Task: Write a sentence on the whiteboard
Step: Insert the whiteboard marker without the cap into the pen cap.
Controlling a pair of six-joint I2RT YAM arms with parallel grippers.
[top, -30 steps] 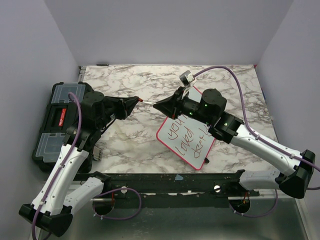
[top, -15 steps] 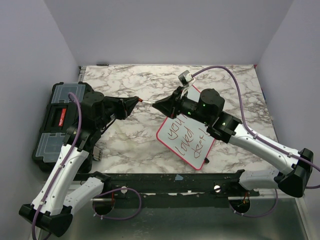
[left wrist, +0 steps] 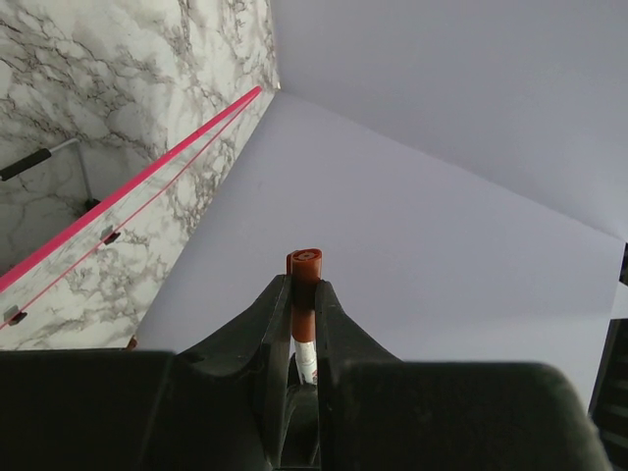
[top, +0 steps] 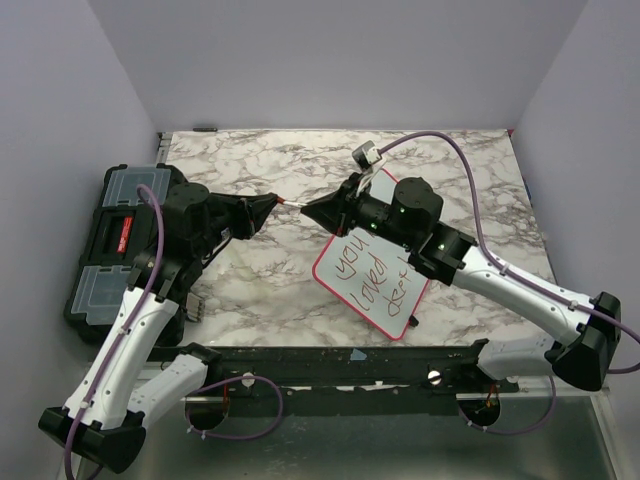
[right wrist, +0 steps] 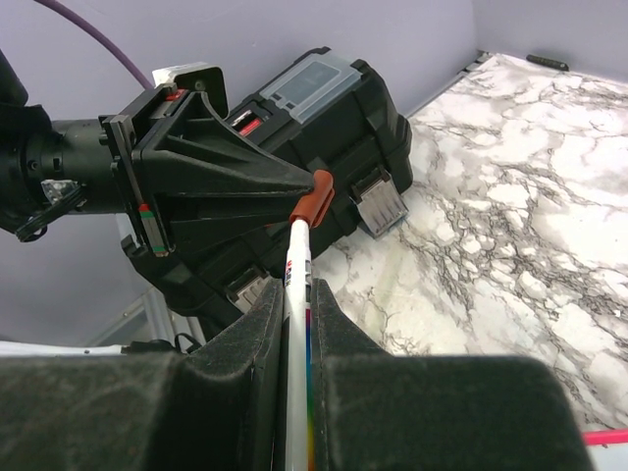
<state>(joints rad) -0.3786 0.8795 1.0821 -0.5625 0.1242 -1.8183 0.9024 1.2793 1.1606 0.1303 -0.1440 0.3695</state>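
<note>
The left end effector is clenched on a red cap that pokes just past its fingertips, a little white showing lower between them. The right end effector is clenched on a white marker. The marker's red end reaches the left tip, so the two meet nose to nose above the middle of the marble bench. That red end and the cap are one piece. The whiteboard stands propped up and slanted on the bench, right of centre toward the near edge. Part of it lies under the right arm, and three lines of handwriting show on it. A black toolbox sits at the left edge, beside the left arm.
</note>
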